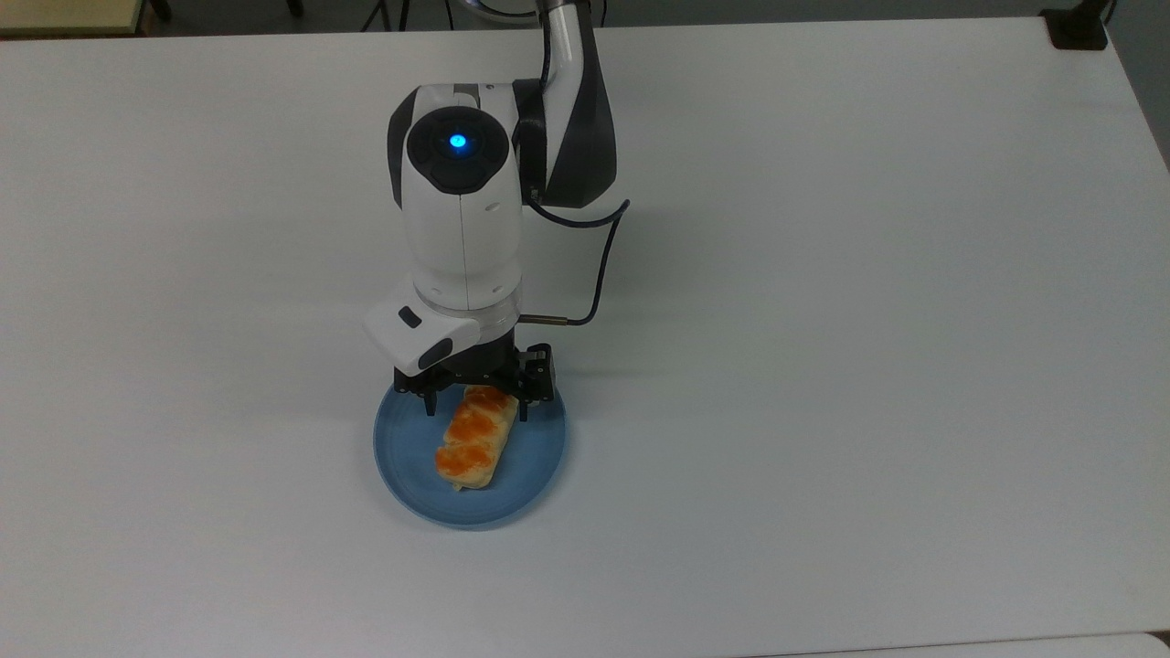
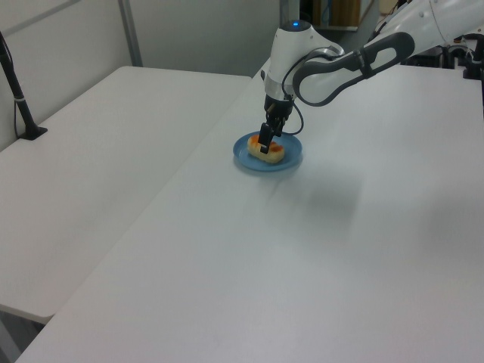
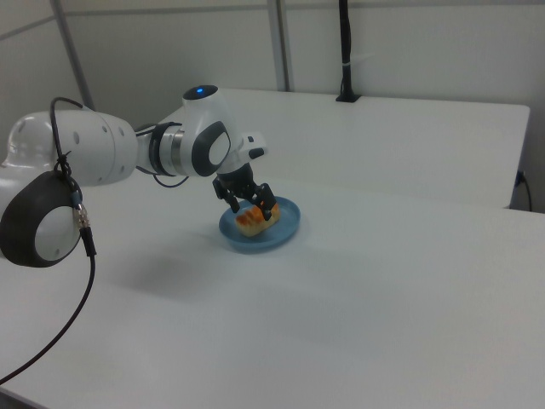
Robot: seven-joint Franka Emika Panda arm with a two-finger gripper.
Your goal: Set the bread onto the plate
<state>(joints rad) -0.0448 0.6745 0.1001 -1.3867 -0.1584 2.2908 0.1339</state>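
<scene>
White surface point(image 1: 868, 320) carries everything; a second white one sits along the left view's left, with a black post at its outer edge

Arm point(image 1: 462, 219) reaches in from the top view's upper edge, wrist pointing straight down over the near rim of the plate, blue light on its cap

Plate point(image 1: 530, 466): round, light blue, shallow, flat on the surface, in the top view just below the wrist

Bread point(image 1: 471, 437) lies flat inside the plate, long axis running diagonally from the end effector toward the top view's lower left, orange patches facing up. It sits within the rim, roughly centred, not overhanging

End effector point(image 1: 475, 402) is released: fingers spread either side of the bread's upper end, gap visible on both sides in the top view, not pinching it. Right view agrees, fingers straddling the bun low over the plate

Judgement: placement looks done, only retreat is left. Lift straight up so a finger doesn't drag the bun off-centre

Handling, judged from looks: light, soft, compressible, so low grip force or it dents. The glazed patches may be tacky and could cling to a pad. If a regrasp is needed, take it across the short width near mid-length, pads on the pale sides below the glaze. Plate is light too and could slide if nudged
</scene>
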